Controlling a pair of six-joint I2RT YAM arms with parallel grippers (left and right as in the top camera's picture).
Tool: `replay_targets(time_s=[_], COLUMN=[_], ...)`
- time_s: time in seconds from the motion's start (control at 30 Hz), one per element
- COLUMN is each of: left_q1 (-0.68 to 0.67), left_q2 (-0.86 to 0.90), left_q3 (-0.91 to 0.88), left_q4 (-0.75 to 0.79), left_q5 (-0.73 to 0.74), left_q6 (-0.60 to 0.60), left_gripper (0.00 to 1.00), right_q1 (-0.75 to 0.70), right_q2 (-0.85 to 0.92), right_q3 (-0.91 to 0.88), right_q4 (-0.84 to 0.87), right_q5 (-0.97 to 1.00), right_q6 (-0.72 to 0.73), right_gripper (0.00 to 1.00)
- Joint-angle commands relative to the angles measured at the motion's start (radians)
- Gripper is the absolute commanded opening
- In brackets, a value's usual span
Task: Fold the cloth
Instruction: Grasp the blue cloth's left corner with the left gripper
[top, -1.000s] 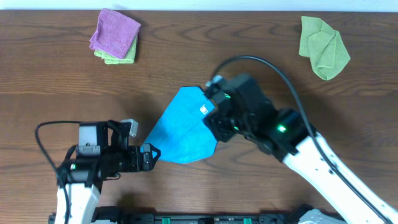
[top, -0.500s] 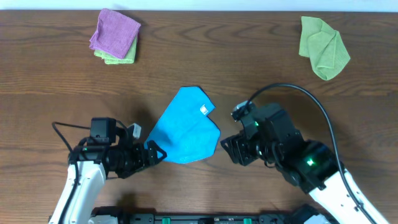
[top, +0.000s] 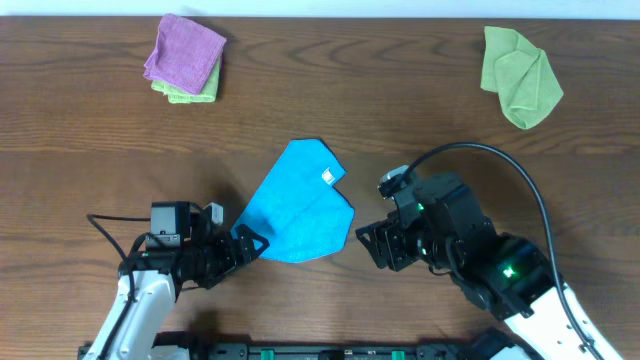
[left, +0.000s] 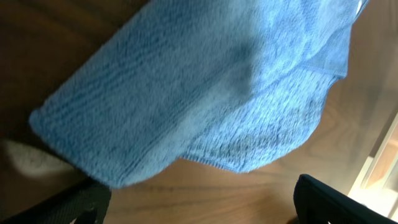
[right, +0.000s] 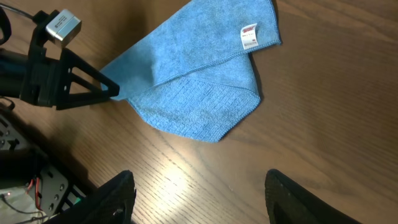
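The sky-blue cloth (top: 300, 208) lies on the wooden table, folded over itself, with its white tag (top: 327, 177) near the upper right edge. My left gripper (top: 248, 243) is open at the cloth's lower-left edge. In the left wrist view the cloth (left: 205, 81) fills the top, and its corner hangs by the left finger of the open jaws (left: 199, 208). My right gripper (top: 368, 245) is open and empty, just right of the cloth. The right wrist view shows the cloth (right: 193, 81), its tag (right: 249, 36) and bare table between the fingers (right: 202, 199).
A purple cloth (top: 185, 48) sits on a light green cloth (top: 188, 93) at the back left. Another light green cloth (top: 520, 75) lies crumpled at the back right. The left gripper's fingers (right: 78, 78) show in the right wrist view.
My right gripper has left the cloth near the tag and drawn back to the lower right. The cloth's right part now lies folded down. My left arm shifted slightly right.
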Motion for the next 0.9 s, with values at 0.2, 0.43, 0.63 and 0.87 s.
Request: replay_targets(time_s=[0.2,0.43,0.63,0.87], left_q1=[-0.002,-0.002,-0.002,-0.002], left_q2=[0.042,0.062,0.062,0.058], left_q3=[-0.018,-0.018,-0.018,-0.014], left_q4=[0.047,0.091,0.094,0.120], left_q5=[-0.016,0.034,0.063,0.125], left_q6=[-0.059,-0.063,-0.063,-0.063], left_gripper=[0.96,0.82,0.20,0.06], right_q1=[-0.008,-0.008,-0.008,-0.008], right_q2=[-0.006,-0.006,-0.006,-0.003], right_q3=[-0.005,-0.005,-0.005,-0.008], right_q4=[0.003,0.002,0.002,-0.006], right_q5=[-0.008,-0.008,-0.008,0.000], right_q6=[0.013,0.013,0.013,0.013], right_gripper=[0.68,0.68,0.68,0.69])
